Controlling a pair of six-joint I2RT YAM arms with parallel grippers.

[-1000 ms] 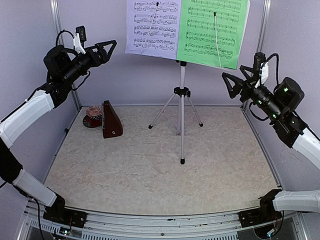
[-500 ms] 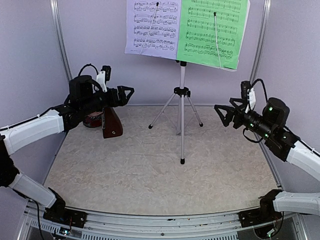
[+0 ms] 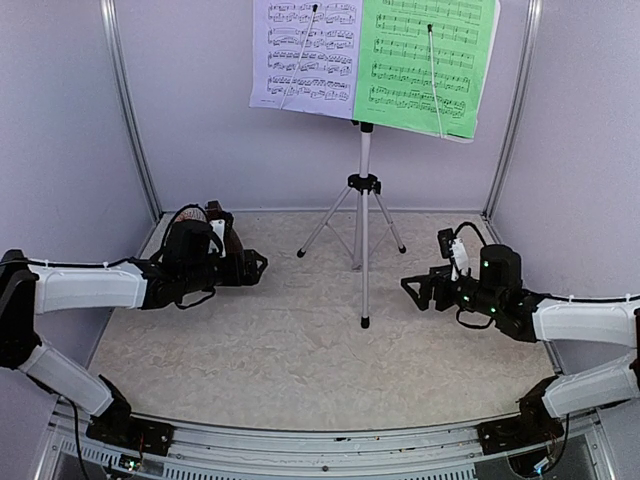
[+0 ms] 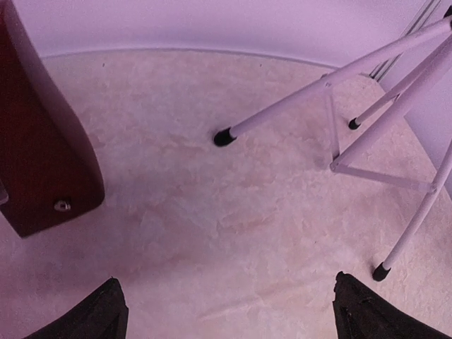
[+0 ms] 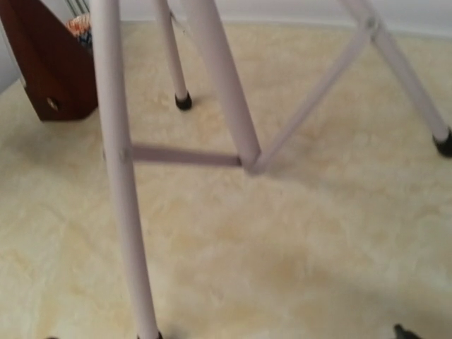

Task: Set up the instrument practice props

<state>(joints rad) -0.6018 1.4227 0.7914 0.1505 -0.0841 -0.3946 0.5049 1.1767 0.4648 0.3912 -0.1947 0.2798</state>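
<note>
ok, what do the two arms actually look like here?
Both match: white shell links, black joints and bases. The left gripper and right gripper are black, with angular fingers. A small white camera module sits on each wrist, black cables looping beside it. Green lights glow on the right wrist.

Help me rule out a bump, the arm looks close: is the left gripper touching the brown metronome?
Apart. The left wrist view shows bare table between the metronome and the nearer fingertip of the open left gripper.
</note>
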